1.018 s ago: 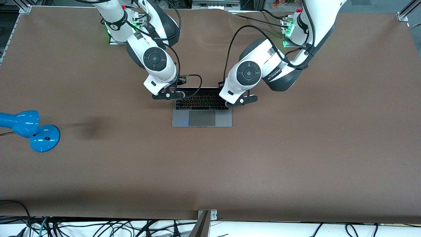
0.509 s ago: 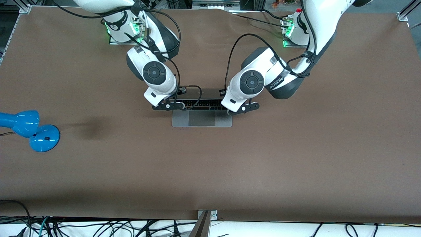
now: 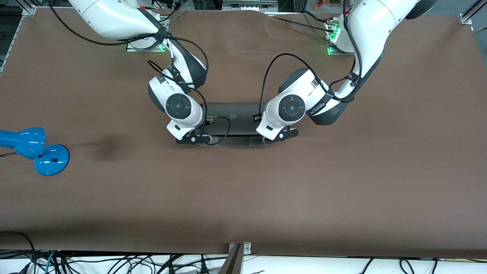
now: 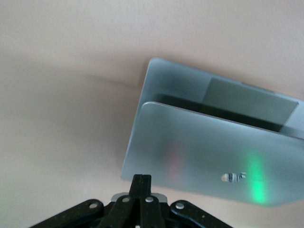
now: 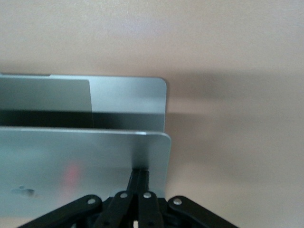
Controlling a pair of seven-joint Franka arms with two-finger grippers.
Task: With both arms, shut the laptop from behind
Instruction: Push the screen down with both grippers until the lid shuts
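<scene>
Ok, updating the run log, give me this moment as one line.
laptop: lid nearly shut, gap remains | left gripper: shut, on lid | right gripper: shut, on lid

The laptop (image 3: 232,123) lid has tilted down over the keyboard; both closed grippers, left gripper (image 3: 280,136) and right gripper (image 3: 194,139), advanced toward its trackpad edge.

brown table (image 3: 342,182) carries the laptop (image 3: 233,141) mid-table and a blue lamp (image 3: 51,160) at the right arm's end

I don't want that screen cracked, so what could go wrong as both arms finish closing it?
1. Both shut grippers, left and right, press the laptop lid near opposite corners; uneven pushing could twist it.
2. A gap remains above the palm rest; pushing fast may slam it.
</scene>
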